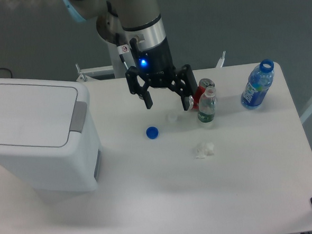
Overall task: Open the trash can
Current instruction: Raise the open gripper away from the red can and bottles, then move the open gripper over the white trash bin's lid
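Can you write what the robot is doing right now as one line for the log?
tool: open, empty, above table | trash can: lid shut | contact: none

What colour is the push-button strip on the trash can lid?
Grey, against the white trash can; the strip sits at the lid's right edge in the fixed camera view.
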